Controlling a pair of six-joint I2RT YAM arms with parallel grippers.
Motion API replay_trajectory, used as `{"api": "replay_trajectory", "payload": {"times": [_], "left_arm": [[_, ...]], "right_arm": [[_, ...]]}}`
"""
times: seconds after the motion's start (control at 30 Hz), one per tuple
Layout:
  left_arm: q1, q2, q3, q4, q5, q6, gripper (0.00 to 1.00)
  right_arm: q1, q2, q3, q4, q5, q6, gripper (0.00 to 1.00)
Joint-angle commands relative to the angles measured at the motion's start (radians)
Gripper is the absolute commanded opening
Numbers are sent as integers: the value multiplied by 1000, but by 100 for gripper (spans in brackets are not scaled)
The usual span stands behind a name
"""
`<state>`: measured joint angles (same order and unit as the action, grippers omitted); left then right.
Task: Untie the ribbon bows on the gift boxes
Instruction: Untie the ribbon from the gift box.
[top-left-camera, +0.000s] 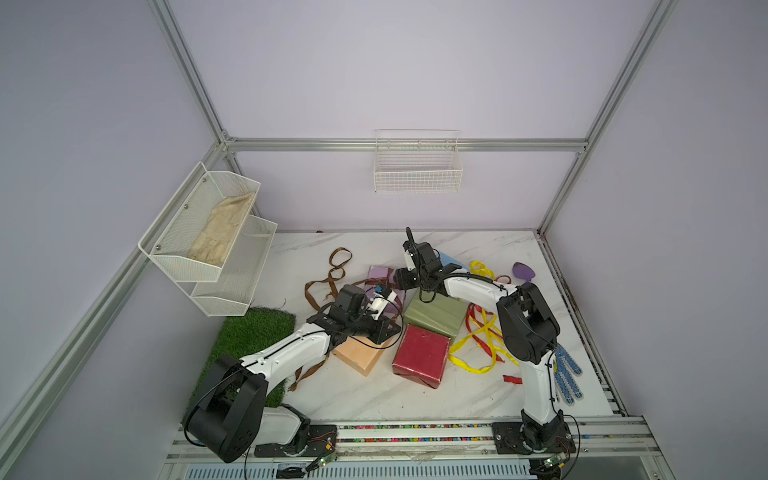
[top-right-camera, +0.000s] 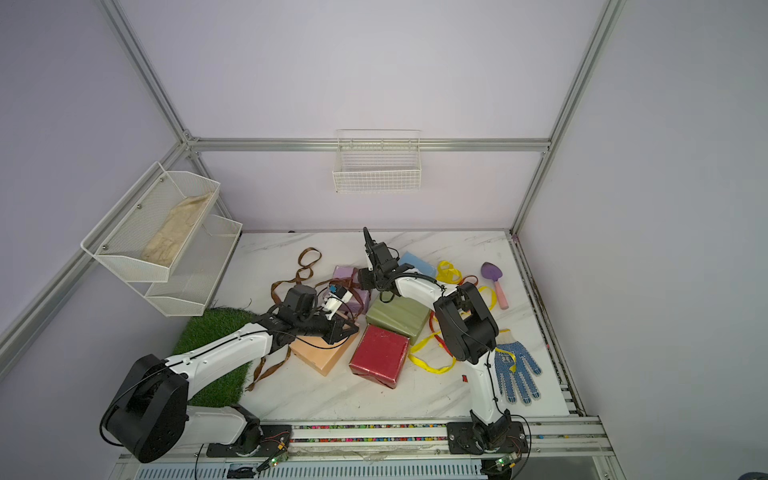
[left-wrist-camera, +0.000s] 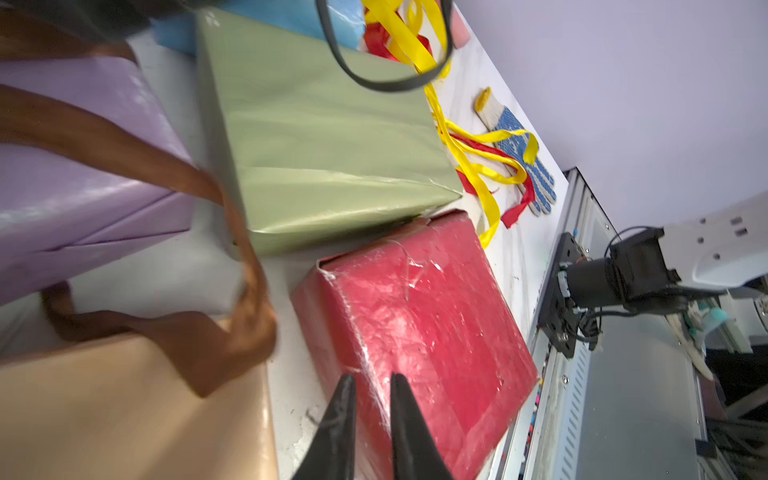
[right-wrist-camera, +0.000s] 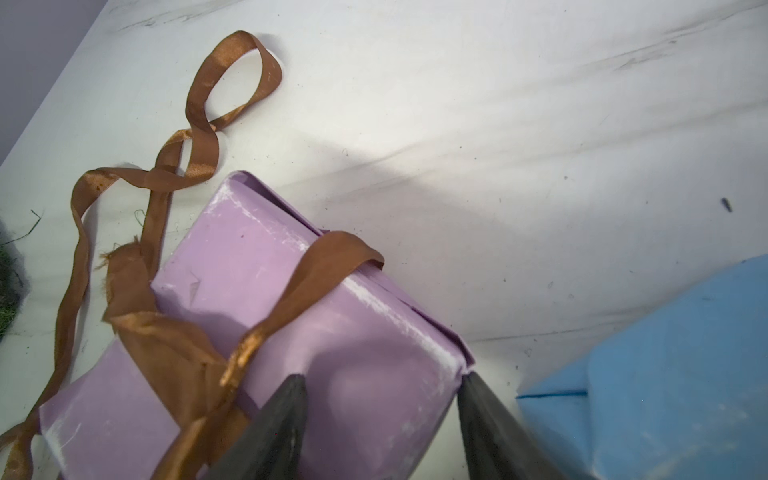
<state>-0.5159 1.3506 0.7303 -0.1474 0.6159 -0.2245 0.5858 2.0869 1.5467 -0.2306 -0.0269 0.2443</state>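
The lilac gift box (right-wrist-camera: 266, 266) still has a brown ribbon (right-wrist-camera: 328, 266) crossed over it. My right gripper (right-wrist-camera: 382, 380) stands open over its back right part, with one fingertip (right-wrist-camera: 473, 386) at the box's corner. My left gripper (left-wrist-camera: 372, 380) is slightly open and holds nothing. It hangs over the dark red box (left-wrist-camera: 415, 299), beside the peach box (left-wrist-camera: 124, 407). A blurred brown ribbon (left-wrist-camera: 232, 332) hangs loose from the lilac box onto the peach one. The olive box (top-left-camera: 436, 316) and the light blue box (top-left-camera: 451, 262) are bare. Yellow ribbon (top-left-camera: 478, 340) and red ribbon (top-left-camera: 473, 320) lie loose at the right.
Another brown ribbon (top-left-camera: 340, 257) lies looped to the left of the lilac box. A blue-dotted glove (top-left-camera: 567, 374) and a purple trowel (top-left-camera: 521, 272) lie at the right. A green turf mat (top-left-camera: 253, 332) is at the left. White wire baskets (top-left-camera: 417, 166) hang on the walls.
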Motion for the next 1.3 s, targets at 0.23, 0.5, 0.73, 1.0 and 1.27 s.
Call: {"api": "replay_trajectory", "payload": {"times": [0.23, 0.5, 0.73, 1.0, 1.27], "left_arm": [[-7, -38, -40, 66, 158, 7, 30], [-1, -100, 57, -70, -285, -87, 43], [57, -13, 214, -155, -417, -62, 49], [155, 159, 396, -193, -412, -56, 37], [182, 271, 469, -229, -389, 34, 23]], "right_arm": [[6, 30, -7, -62, 4, -9, 61], [6, -57, -45, -66, -13, -53, 58], [6, -181, -73, -92, -44, -85, 56], [27, -230, -119, -83, -176, -142, 49], [64, -174, -89, -97, -177, -182, 41]]}}
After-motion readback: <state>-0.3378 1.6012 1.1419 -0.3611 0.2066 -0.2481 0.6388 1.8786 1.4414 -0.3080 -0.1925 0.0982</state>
